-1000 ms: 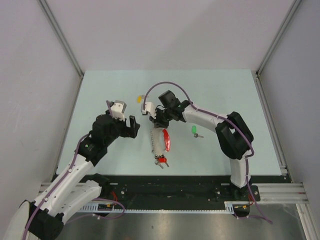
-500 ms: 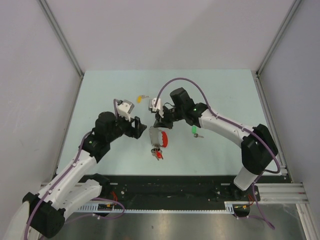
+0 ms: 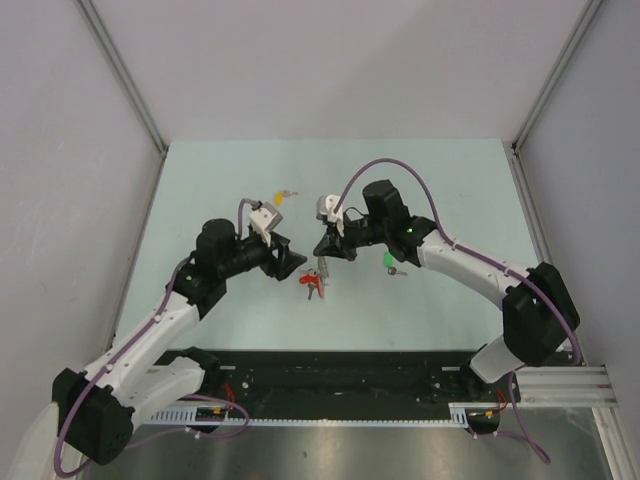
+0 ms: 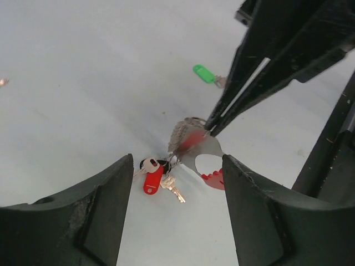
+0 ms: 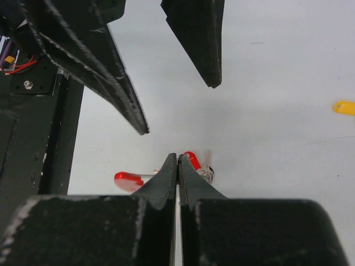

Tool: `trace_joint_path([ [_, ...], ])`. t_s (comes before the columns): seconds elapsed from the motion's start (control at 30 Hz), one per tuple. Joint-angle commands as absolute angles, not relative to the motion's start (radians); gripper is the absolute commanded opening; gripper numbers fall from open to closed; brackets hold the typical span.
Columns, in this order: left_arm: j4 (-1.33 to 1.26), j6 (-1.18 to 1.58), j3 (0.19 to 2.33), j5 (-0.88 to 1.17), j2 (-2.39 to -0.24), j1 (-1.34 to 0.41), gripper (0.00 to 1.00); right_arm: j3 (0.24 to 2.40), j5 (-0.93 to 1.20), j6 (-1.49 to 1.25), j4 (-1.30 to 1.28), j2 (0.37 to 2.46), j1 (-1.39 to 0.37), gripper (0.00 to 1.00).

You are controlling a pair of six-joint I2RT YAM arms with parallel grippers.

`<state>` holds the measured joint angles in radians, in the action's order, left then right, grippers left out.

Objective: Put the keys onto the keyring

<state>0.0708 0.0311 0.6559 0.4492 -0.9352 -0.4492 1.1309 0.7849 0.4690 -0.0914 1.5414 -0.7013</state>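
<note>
The keyring (image 4: 187, 139), a bunched red band and grey chain, hangs from my right gripper (image 4: 211, 130), which is shut on its top. Red and black tags (image 4: 152, 178) and a small silver key dangle from it down to the table. My left gripper (image 4: 176, 160) is open, its fingertips either side of the ring's lower part and just short of it, touching nothing. In the top view the two grippers (image 3: 290, 262) (image 3: 325, 252) meet over the keyring (image 3: 318, 272). The green key (image 3: 388, 260) lies right of them, the yellow key (image 3: 280, 196) behind them.
The pale green table (image 3: 450, 190) is walled by grey panels left, right and back. A black rail (image 3: 340, 375) runs along the near edge by the arm bases. The yellow key (image 5: 344, 107) shows at the right edge of the right wrist view.
My right gripper has lifted the keyring off the table, so the flat loop now hangs bunched. My left arm has swung right toward it, its jaws narrowing.
</note>
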Motion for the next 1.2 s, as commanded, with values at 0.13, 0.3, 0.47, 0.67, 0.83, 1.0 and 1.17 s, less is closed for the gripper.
trace_joint_path([
  [0.13,-0.143,-0.155,0.646,0.728,-0.911,-0.442,0.72,1.068,0.923,0.356,0.146,1.431,-0.644,0.00],
  [0.3,-0.146,-0.219,0.669,0.798,-0.923,-0.442,0.69,1.029,0.966,0.313,0.215,1.391,-0.615,0.00],
  [0.47,-0.138,-0.268,0.721,0.925,-0.983,-0.439,0.60,1.020,0.988,0.299,0.233,1.384,-0.606,0.00],
  [0.67,-0.120,-0.308,0.775,0.948,-1.055,-0.439,0.43,1.016,1.005,0.285,0.252,1.382,-0.606,0.00],
  [0.83,-0.126,-0.318,0.769,0.948,-1.057,-0.439,0.30,1.017,1.005,0.288,0.250,1.385,-0.606,0.00],
  [1.0,-0.115,-0.324,0.762,0.931,-1.074,-0.439,0.26,1.014,1.015,0.284,0.261,1.390,-0.612,0.00],
  [1.17,-0.117,-0.314,0.772,0.927,-1.089,-0.439,0.21,1.014,1.026,0.288,0.258,1.391,-0.615,0.00],
])
